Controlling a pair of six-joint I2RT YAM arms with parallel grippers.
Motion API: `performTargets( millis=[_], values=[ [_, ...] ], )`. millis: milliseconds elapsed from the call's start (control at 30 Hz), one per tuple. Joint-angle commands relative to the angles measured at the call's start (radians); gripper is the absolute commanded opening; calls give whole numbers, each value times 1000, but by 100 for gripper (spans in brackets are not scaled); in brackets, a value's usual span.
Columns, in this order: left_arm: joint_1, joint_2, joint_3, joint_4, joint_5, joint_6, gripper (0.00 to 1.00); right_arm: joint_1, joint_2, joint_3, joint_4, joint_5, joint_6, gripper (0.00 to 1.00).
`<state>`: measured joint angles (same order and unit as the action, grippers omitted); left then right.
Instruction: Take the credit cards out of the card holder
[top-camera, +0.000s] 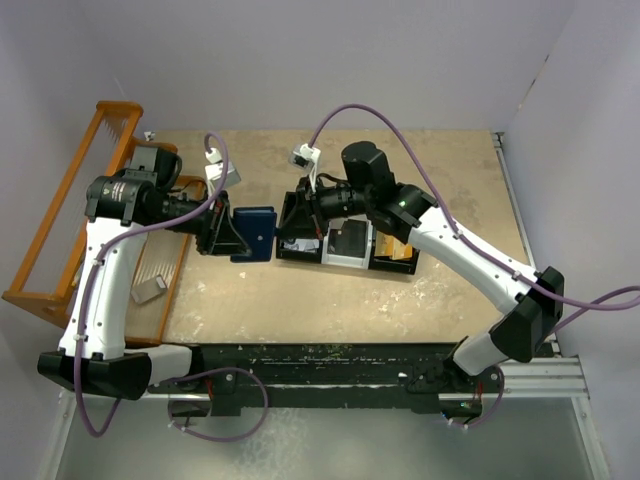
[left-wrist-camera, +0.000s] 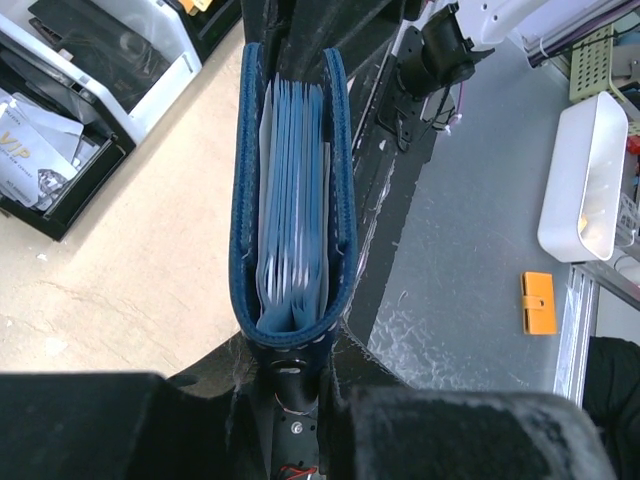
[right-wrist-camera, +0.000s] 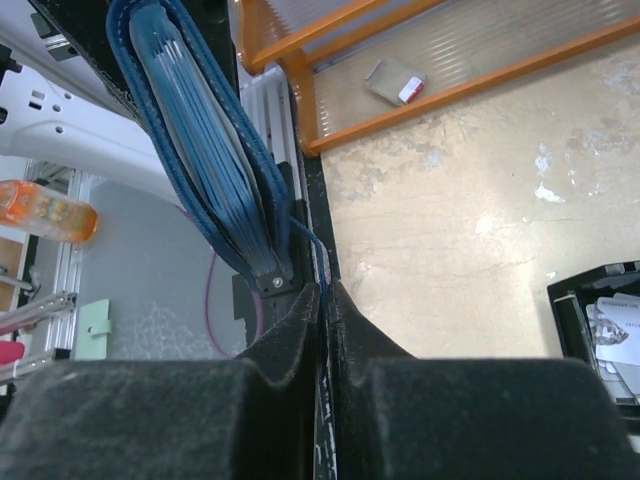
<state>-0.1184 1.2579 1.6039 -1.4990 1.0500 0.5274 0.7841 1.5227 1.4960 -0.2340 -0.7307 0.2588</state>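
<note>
The left gripper (top-camera: 222, 236) is clenched on the spine end of the card holder (top-camera: 256, 232), holding it on edge over the tabletop (top-camera: 330, 300), left of centre and just left of the black tray (top-camera: 297, 254). Pale blue leaves fill the space between the navy covers. The right gripper (right-wrist-camera: 322, 310) meets the opposite end, jaws drawn to a narrow slit. A thin blue edge appears pinched there, though the view is tight.

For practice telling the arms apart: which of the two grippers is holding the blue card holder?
Both: the left gripper clamps the card holder by the folded spine, and the right gripper pinches a thin blue edge of its cover.
</note>
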Motion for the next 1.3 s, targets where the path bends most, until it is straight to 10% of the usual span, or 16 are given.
performTargets(
  millis=[0, 200, 400, 667, 933, 1267],
  values=[
    [0, -1, 51, -15, 75, 52, 0, 0, -31, 1, 48, -46, 10, 5],
    [0, 5, 59, -22, 97, 64, 0, 0, -23, -28, 129, -94, 24, 29],
    [0, 16, 75, -47, 117, 83, 0, 1, -10, -27, 158, -134, 41, 31],
    [0, 19, 73, -25, 107, 86, 2, 3, -16, -41, 183, -108, 72, 0],
    [0, -65, -63, 383, -219, -178, 95, 9, -71, -75, 90, 275, 209, 0],
    [0, -88, -146, 464, -232, -201, 99, 145, -60, 54, -208, 744, 189, 0]
  ],
)
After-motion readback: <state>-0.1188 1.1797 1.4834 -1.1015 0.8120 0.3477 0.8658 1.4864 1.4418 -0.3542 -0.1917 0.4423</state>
